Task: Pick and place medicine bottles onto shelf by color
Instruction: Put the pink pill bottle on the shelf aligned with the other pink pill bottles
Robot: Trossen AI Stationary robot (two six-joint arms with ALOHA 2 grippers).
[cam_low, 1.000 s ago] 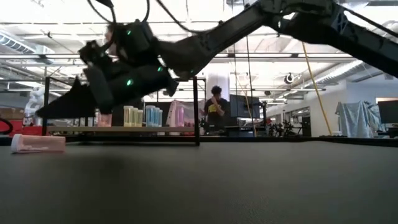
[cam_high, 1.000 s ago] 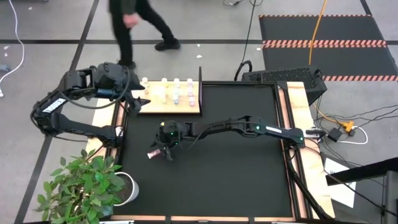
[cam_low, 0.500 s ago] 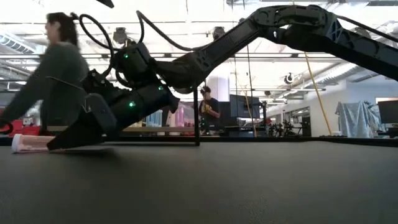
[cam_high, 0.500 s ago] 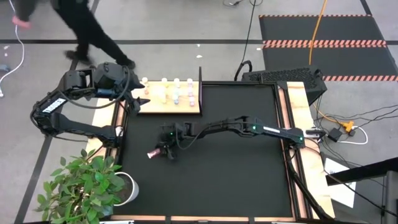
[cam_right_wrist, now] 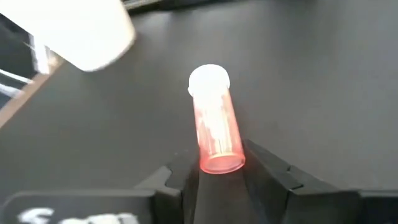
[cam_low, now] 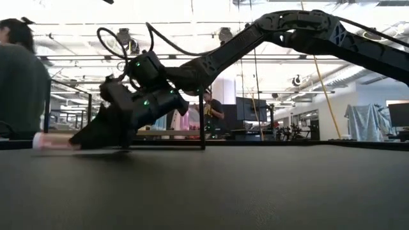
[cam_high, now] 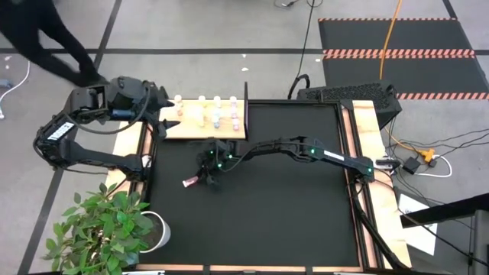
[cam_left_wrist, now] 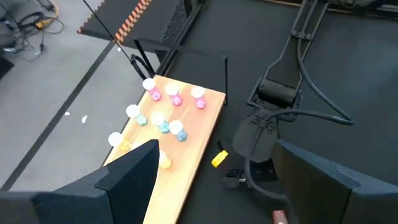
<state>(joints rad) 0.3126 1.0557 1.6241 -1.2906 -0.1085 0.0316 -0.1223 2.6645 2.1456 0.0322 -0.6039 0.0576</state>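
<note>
A pink medicine bottle (cam_high: 188, 182) with a white cap is held on its side just above the black mat; it also shows in the low view (cam_low: 51, 141). My right gripper (cam_high: 199, 179) is low at its base end and shut on it (cam_right_wrist: 221, 173). The pale wooden shelf (cam_high: 229, 136) lies at the mat's far left corner. Pink bottles (cam_left_wrist: 176, 98), light blue bottles (cam_left_wrist: 163, 124) and yellow bottles (cam_left_wrist: 124, 144) stand on it on their bases. My left gripper (cam_high: 170, 122) hovers open over the shelf's left end (cam_left_wrist: 214, 168). My right gripper holds the pink bottle by its base end (cam_right_wrist: 219, 158), pinched between the two fingers (cam_right_wrist: 261, 168). The fingers slant down from the table's right and run along the bottle. The bottle is held just off the mat with its white cap (cam_right_wrist: 209, 79) pointing away from the gripper.
A thin black upright (cam_high: 246, 107) stands at the shelf's right end. A potted plant (cam_high: 107, 225) sits off the mat's near left corner. A person (cam_high: 46, 38) walks on the floor beyond the far left; bare black mat (cam_high: 290, 221) stretches right and near.
My right gripper has come down to the mat and toward the pink bottle, ending with its fingers on the bottle's base end. The bottle has been lifted a little off the mat. The person behind the table has walked to the left.
</note>
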